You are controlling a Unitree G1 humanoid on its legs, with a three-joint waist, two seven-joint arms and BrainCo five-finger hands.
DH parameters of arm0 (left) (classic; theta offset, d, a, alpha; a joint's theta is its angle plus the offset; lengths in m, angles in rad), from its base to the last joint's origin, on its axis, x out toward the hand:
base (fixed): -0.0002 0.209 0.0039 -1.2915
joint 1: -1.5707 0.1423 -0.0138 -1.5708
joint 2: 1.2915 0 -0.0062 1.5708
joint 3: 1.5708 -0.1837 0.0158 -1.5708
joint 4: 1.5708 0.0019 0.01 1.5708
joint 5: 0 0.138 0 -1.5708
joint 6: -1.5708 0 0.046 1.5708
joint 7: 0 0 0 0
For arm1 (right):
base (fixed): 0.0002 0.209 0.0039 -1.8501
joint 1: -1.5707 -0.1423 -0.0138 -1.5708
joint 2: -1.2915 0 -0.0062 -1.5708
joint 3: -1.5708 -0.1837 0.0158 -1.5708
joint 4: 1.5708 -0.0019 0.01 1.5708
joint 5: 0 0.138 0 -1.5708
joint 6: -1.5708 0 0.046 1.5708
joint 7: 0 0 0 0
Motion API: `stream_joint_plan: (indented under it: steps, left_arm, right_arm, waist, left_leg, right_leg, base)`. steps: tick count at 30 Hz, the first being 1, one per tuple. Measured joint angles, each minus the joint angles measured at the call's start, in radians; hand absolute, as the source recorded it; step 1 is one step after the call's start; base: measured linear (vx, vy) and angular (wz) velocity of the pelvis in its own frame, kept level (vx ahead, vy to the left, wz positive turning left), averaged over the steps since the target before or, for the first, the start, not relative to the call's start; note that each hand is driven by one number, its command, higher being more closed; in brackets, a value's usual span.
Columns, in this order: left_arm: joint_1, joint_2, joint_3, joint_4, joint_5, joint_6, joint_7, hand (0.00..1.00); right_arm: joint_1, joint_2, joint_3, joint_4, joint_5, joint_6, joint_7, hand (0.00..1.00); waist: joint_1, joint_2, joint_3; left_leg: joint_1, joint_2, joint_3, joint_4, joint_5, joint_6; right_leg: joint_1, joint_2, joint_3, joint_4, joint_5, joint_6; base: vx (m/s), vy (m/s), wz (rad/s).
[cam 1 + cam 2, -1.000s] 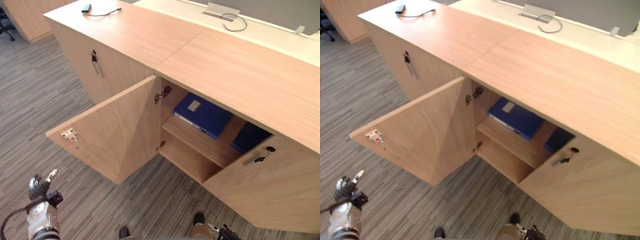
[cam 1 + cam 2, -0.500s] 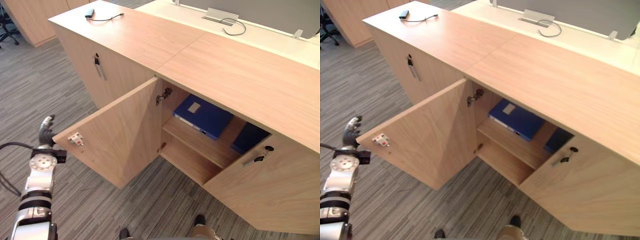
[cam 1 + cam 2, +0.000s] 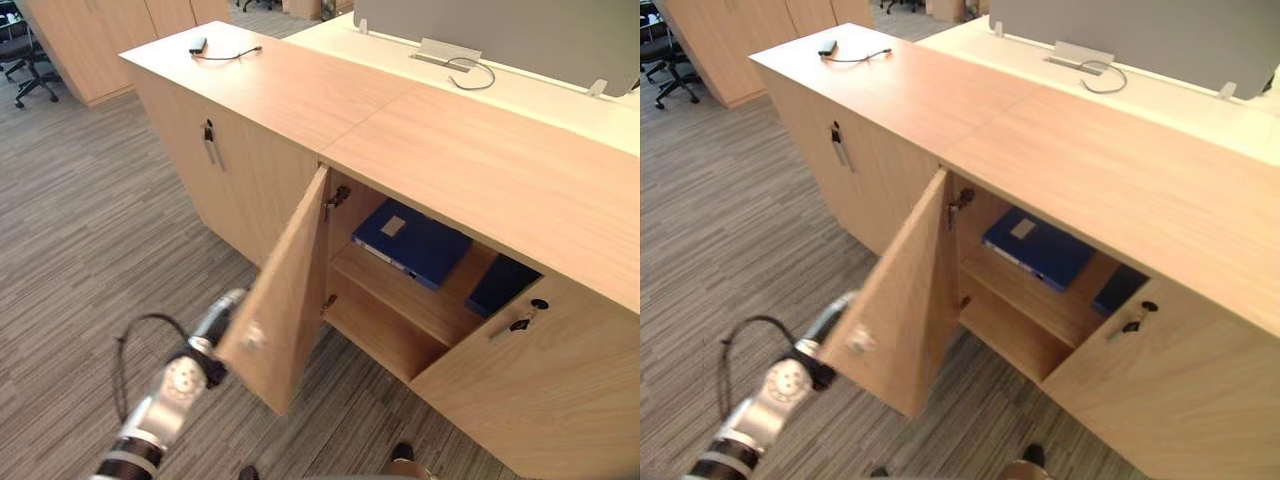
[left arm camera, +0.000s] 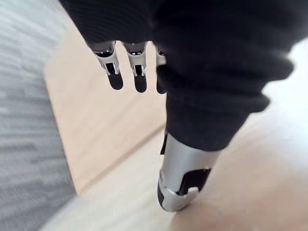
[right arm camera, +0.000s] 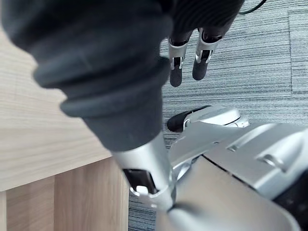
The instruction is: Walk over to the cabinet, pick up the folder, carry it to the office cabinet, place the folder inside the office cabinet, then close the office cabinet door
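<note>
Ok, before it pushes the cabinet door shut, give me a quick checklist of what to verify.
1. Blue folder on the upper shelf inside the office cabinet: ok.
2. Folder clear of the door's swing: ok, it seems to lie behind the shelf's front edge.
3. Door shut: not ok, it stands part open.
4. Left hand against the door: cannot tell; fingers straight near a wooden panel, contact not visible.
5. Right hand free: ok, open, holding nothing.

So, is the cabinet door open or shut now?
Open. The door stands out at an angle from the cabinet, and the blue folder on the shelf inside shows.
</note>
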Motion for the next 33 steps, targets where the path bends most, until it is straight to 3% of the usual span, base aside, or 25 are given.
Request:
stream_joint_plan:
  steps: [3, 7, 14, 19, 24, 26, 27, 28, 29, 30, 31, 33]
  left_arm:
    - [0.029, -0.102, -0.114, -0.004, -0.116, -0.005, -0.061, 0.0]
    - [0.035, -0.109, -0.195, -0.015, -0.165, -0.008, -0.126, 0.0]
    - [0.086, -0.108, -0.231, -0.024, -0.312, -0.007, -0.181, 0.0]
    - [0.109, -0.132, -0.23, -0.025, -0.356, -0.007, -0.194, 0.0]
    - [0.108, -0.234, -0.089, 0.003, -0.399, -0.003, -0.162, 0.0]
    - [0.111, -0.292, -0.003, 0.048, -0.398, 0.002, -0.127, 0.0]
    - [0.117, -0.314, 0.043, 0.078, -0.391, 0.008, -0.096, 0.0]
    - [0.131, -0.324, 0.082, 0.087, -0.366, 0.017, -0.067, 0.0]
    - [0.14, -0.329, 0.104, 0.087, -0.337, 0.017, -0.05, 0.0]
    - [0.162, -0.348, 0.159, 0.086, -0.273, 0.018, -0.017, 0.0]
    - [0.187, -0.365, 0.207, 0.085, -0.219, 0.021, 0.016, 0.0]
    - [0.216, -0.376, 0.252, 0.082, -0.179, 0.023, 0.054, 0.0]
  right_arm:
    - [-0.004, 0.001, 0.001, 0.009, -0.005, 0.0, 0.0, 0.0]
    - [-0.011, 0.0, 0.003, 0.014, -0.034, -0.002, 0.0, 0.0]
    - [-0.017, -0.026, 0.048, 0.017, -0.035, -0.003, -0.001, 0.0]
    - [-0.03, -0.053, 0.065, 0.017, -0.037, -0.005, 0.001, 0.0]
    - [-0.026, -0.08, 0.069, 0.033, -0.073, -0.005, 0.006, 0.0]
    - [-0.021, -0.082, 0.065, 0.049, -0.073, 0.0, 0.004, 0.0]
    - [-0.018, -0.08, 0.065, 0.06, -0.068, 0.002, 0.0, 0.0]
    - [-0.011, -0.081, 0.066, 0.06, -0.059, 0.001, -0.007, 0.0]
    - [-0.006, -0.082, 0.067, 0.06, -0.051, 0.002, -0.012, 0.0]
    - [-0.001, -0.088, 0.08, 0.058, -0.037, 0.002, -0.022, 0.0]
    - [-0.004, -0.091, 0.092, 0.051, -0.035, 0.001, -0.031, 0.0]
    - [-0.003, -0.089, 0.099, 0.009, -0.035, 0.0, -0.044, 0.0]
  waist:
    - [-0.007, 0.0, -0.008]
    - [-0.02, 0.003, -0.011]
    - [-0.03, 0.016, -0.015]
    - [-0.044, 0.052, -0.013]
    - [-0.07, 0.056, -0.014]
    - [-0.068, 0.059, -0.015]
    - [-0.061, 0.055, -0.014]
    - [-0.06, 0.055, -0.01]
    - [-0.056, 0.055, -0.006]
    - [-0.04, 0.053, 0.011]
    - [-0.023, 0.055, 0.019]
    - [0.01, 0.056, 0.02]
  left_leg:
    - [-0.004, 0.01, 0.007, 0.0, -0.004, -0.003]
    - [-0.004, 0.017, 0.018, 0.0, -0.005, -0.004]
    - [-0.007, 0.017, 0.046, 0.007, -0.014, -0.006]
    - [-0.019, 0.017, 0.08, 0.042, -0.038, -0.004]
    - [-0.092, 0.041, 0.054, 0.18, -0.097, 0.009]
    - [-0.122, 0.072, 0.05, 0.259, -0.133, 0.097]
    - [-0.149, 0.089, 0.046, 0.34, -0.123, 0.204]
    - [-0.191, 0.105, 0.012, 0.43, -0.081, 0.272]
    - [-0.206, 0.11, -0.024, 0.471, -0.048, 0.282]
    - [-0.236, 0.121, -0.116, 0.57, 0.032, 0.246]
    - [-0.285, 0.11, -0.197, 0.71, 0.056, 0.202]
    - [-0.329, 0.056, -0.226, 0.899, -0.076, 0.162]
  right_leg:
    - [-0.011, 0.01, 0.003, 0.0, 0.0, 0.0]
    - [-0.019, 0.018, 0.008, 0.0, 0.0, 0.0]
    - [-0.049, 0.019, 0.031, 0.011, 0.0, -0.001]
    - [-0.103, 0.018, 0.07, 0.062, -0.013, -0.011]
    - [-0.194, -0.014, 0.068, 0.264, -0.131, -0.023]
    - [-0.206, -0.001, 0.054, 0.306, -0.18, -0.041]
    - [-0.192, 0.011, 0.049, 0.31, -0.199, -0.06]
    - [-0.162, 0.025, 0.035, 0.297, -0.208, -0.075]
    - [-0.146, 0.035, 0.034, 0.29, -0.212, -0.082]
    - [-0.107, 0.064, 0.039, 0.27, -0.22, -0.101]
    - [-0.068, 0.088, 0.063, 0.253, -0.223, -0.121]
    - [-0.041, 0.113, 0.101, 0.235, -0.219, -0.146]
  base:
    - [0.07, 0.012, -0.09]
    - [0.04, 0.002, -0.07]
    - [-0.01, 0.011, -0.09]
    - [0.01, 0.013, -0.24]
    - [0.0, -0.034, 0.08]
    - [-0.03, -0.165, 0.07]
    - [-0.01, -0.259, 0.04]
    - [0.02, -0.257, 0.03]
    - [0.05, -0.314, -0.07]
    - [0.08, -0.32, -0.35]
    - [0.09, -0.295, -0.52]
    - [0.1, -0.143, -0.72]
